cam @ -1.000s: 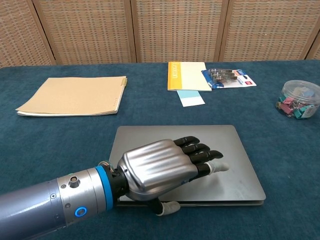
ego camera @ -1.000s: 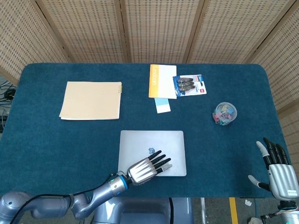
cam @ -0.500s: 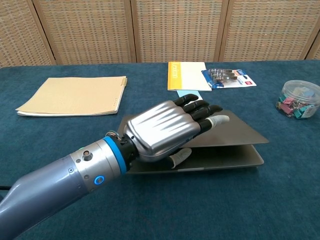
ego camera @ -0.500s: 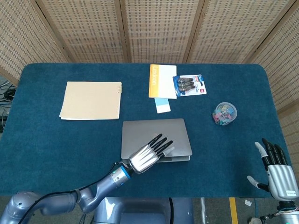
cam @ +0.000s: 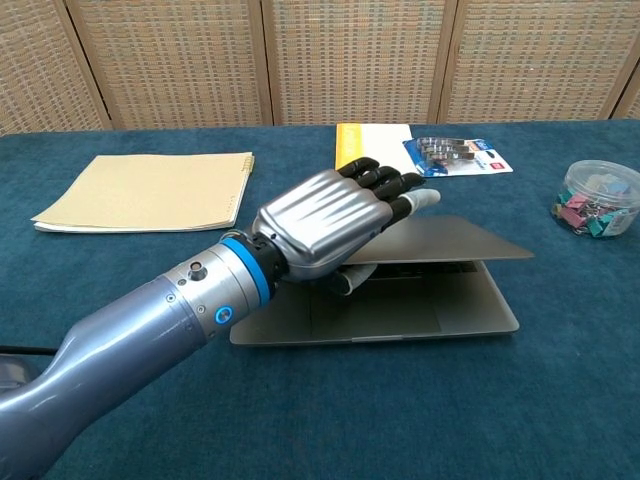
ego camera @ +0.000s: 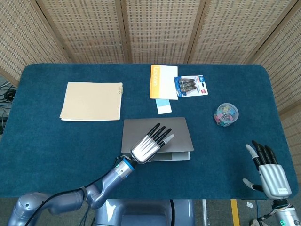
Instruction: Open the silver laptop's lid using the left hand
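Note:
The silver laptop [ego camera: 176, 129] [cam: 450, 300] lies near the table's front middle with its lid partly raised, a wedge of keyboard deck showing below it in the chest view. My left hand [ego camera: 149, 147] [cam: 325, 222] holds the lid's front edge, fingers flat on top and thumb underneath. My right hand [ego camera: 267, 169] is above the table's front right corner, fingers spread and holding nothing; the chest view does not show it.
A tan notebook [ego camera: 92, 100] [cam: 150, 190] lies at the left. Behind the laptop are a yellow booklet [ego camera: 162, 81], a pale blue card [ego camera: 163, 106] and a blister pack of clips [ego camera: 190, 86]. A clear tub of clips [ego camera: 226, 114] [cam: 597, 199] stands at the right.
The lid was flat a second ago with my left hand resting on it; it has since lifted steadily at the front edge, my hand rising with it. The right hand shifted slightly left.

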You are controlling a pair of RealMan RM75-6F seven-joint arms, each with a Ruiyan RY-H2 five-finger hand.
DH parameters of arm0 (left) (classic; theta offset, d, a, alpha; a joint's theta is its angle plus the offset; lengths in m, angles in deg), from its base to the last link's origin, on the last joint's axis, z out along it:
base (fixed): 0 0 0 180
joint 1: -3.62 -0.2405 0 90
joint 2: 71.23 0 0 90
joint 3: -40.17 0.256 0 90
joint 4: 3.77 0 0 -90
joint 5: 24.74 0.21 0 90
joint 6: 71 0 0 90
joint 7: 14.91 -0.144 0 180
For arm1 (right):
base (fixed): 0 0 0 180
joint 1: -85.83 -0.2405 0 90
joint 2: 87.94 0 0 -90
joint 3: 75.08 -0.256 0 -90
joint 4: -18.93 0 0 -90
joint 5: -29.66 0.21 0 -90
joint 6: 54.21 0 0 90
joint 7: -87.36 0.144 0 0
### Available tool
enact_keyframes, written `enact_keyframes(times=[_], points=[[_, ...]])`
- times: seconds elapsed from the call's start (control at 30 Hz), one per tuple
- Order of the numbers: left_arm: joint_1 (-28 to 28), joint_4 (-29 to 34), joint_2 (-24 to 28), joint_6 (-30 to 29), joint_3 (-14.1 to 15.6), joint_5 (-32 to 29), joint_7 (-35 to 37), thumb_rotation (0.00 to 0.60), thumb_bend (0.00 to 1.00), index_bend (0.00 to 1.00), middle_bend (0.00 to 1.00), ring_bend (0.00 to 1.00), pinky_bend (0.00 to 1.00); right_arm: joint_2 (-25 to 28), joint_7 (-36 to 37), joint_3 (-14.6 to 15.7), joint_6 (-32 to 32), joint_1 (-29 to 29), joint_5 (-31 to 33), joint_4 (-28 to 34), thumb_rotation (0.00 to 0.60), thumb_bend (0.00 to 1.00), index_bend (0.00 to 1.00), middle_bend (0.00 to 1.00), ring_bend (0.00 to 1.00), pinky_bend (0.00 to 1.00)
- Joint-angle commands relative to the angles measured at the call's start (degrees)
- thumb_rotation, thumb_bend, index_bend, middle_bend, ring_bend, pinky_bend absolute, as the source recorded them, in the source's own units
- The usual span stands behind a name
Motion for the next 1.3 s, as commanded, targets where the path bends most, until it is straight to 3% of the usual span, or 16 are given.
enact_keyframes(times=[0.03,0.1,0.27,0.37,0.67,0.93,1.1,1.3], points=[[0.46,0.46,0.52,0.13,-0.44,-0.8,0.18,0.6,0.56,0.0,0.0,0.0,0.0,-0.69,2.67,0.93,-4.17,-3.54,-2.91,-2.53,0.6,0.11,0.05,0.0,0.0,0.0],[0.61,0.8,0.82,0.11,-0.42,-1.07,-0.01,0.6,0.55,0.0,0.0,0.0,0.0,-1.05,4.33,1.34,-5.86,-5.18,-4.43,-3.97,0.6,0.23,0.07,0.0,0.0,0.0],[0.89,1.8,2.04,-0.1,-0.1,-1.26,-0.79,0.6,0.55,0.0,0.0,0.0,0.0,-2.86,8.96,2.88,-12.35,-10.97,-8.89,-8.24,0.6,0.7,0.13,0.05,0.0,0.04],[1.11,2.93,3.51,-0.13,0.18,-1.34,-0.77,0.6,0.55,0.0,0.0,0.0,0.0,-4.03,11.95,3.78,-15.94,-14.44,-10.73,-10.22,0.6,0.85,0.15,0.06,0.0,0.07],[1.91,5.43,5.83,1.11,-0.67,-4.18,0.46,0.6,0.55,0.0,0.0,0.0,0.0,-6.66,8.14,3.5,-24.38,-20.09,-8.73,-8.9,0.6,1.0,0.16,0.07,0.0,0.07],[2.62,6.29,6.92,0.95,-0.67,-5.55,-1.24,0.6,0.55,0.0,0.0,0.0,0.0,-10.8,4.15,2.18,-30.38,-23.2,-3.71,-9.16,0.6,1.0,0.17,0.08,0.0,0.08],[2.69,7.05,7.31,0.71,-0.76,-6.86,-1.34,0.6,0.55,0.0,0.0,0.0,0.0,-12.69,1.43,1.71,-32.47,-24.42,-1.2,-9.51,0.6,1.0,0.18,0.11,0.05,0.18],[2.97,7.48,7.88,0.14,-0.3,-6.81,-1.63,0.6,0.55,0.0,0.0,0.0,0.0,-13.48,0.0,1.0,-31.96,-25.14,0.04,-8.47,0.6,1.0,0.2,0.16,0.11,0.23]])
